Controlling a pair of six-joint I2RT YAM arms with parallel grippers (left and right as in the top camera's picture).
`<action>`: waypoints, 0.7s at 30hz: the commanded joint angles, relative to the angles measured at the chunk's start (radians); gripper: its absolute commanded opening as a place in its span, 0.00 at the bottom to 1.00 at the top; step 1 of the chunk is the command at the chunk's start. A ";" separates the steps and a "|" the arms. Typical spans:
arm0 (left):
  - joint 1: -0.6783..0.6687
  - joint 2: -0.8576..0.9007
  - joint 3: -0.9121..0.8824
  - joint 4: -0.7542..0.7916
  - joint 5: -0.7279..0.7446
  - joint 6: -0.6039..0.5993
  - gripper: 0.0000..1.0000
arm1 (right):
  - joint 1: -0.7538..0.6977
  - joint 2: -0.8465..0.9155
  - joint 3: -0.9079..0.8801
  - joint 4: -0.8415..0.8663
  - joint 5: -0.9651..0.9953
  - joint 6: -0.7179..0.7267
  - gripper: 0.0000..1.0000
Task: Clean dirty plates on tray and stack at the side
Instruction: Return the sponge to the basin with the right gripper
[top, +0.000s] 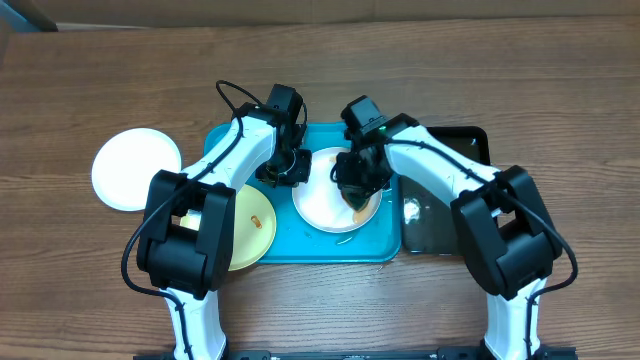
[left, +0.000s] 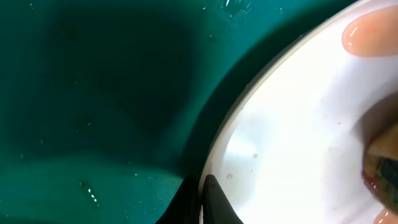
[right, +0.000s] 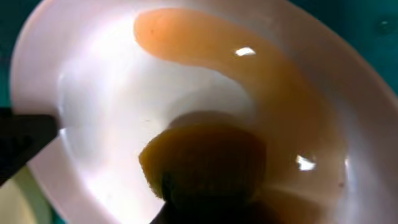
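Observation:
A white plate (top: 325, 200) lies on the turquoise tray (top: 300, 248). My left gripper (top: 291, 172) is shut on its left rim; the left wrist view shows the two fingers (left: 202, 196) pinched on the rim (left: 224, 143). My right gripper (top: 358, 193) is shut on a yellow-brown sponge (right: 205, 158) and presses it on the plate (right: 99, 93), beside a curved orange smear (right: 249, 74). A pale yellow-green plate (top: 250, 228) with an orange smear lies at the tray's left front edge. Another white plate (top: 135, 168) lies on the table, left of the tray.
A black glossy tray (top: 450, 200) stands right of the turquoise tray, with a small white scrap (top: 410, 209) on it. The wooden table (top: 100, 80) surrounds both. Drops of water shine on the turquoise tray floor (left: 87, 193).

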 joint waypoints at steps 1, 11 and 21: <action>-0.002 0.020 -0.010 0.005 0.000 -0.010 0.04 | -0.058 0.014 0.023 0.026 -0.269 0.000 0.04; -0.002 0.020 -0.010 0.005 0.000 -0.010 0.04 | -0.311 -0.162 0.063 -0.071 -0.552 -0.137 0.04; -0.002 0.020 -0.010 0.005 0.000 -0.010 0.11 | -0.386 -0.226 0.040 -0.404 0.128 -0.184 0.04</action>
